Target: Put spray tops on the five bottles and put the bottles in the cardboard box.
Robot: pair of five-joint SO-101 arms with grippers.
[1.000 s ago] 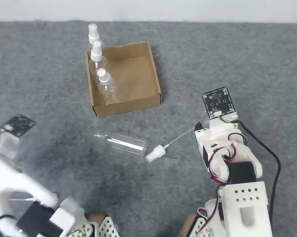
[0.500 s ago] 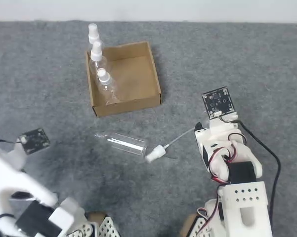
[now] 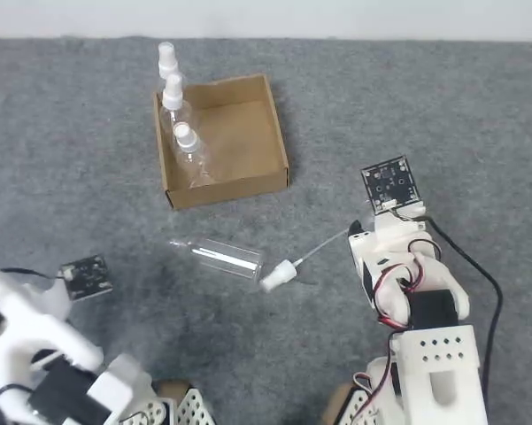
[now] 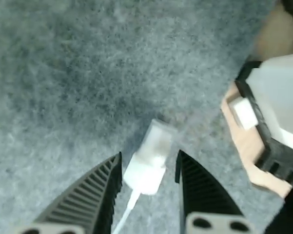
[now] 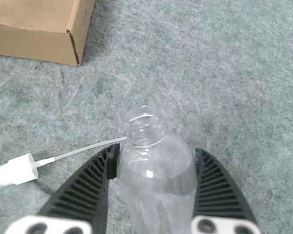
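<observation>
Three clear bottles with white spray tops (image 3: 187, 144) stand along the left wall of the cardboard box (image 3: 248, 133). A fourth, topless bottle (image 3: 227, 257) lies on the grey carpet. Beside it lies a loose spray top (image 3: 279, 276), its thin tube pointing at the right arm (image 3: 398, 266). My right gripper (image 5: 156, 195) is shut on an open-necked clear bottle (image 5: 153, 161), held upright. My left gripper (image 4: 148, 158) is part open over another white spray top (image 4: 153, 146), low over the carpet at the front left, tube toward the camera.
Grey carpet covers the table. The left arm (image 3: 35, 341) sits at the front left corner. An arm's base (image 4: 270, 112) stands close beside the left gripper. The box corner (image 5: 39, 29) lies beyond the held bottle, and the loose spray top (image 5: 12, 170) rests off to one side of it.
The left arm's wrist has swung rightward and toward the front of the table in the high view. The right arm, the lying bottle and the loose top have not moved.
</observation>
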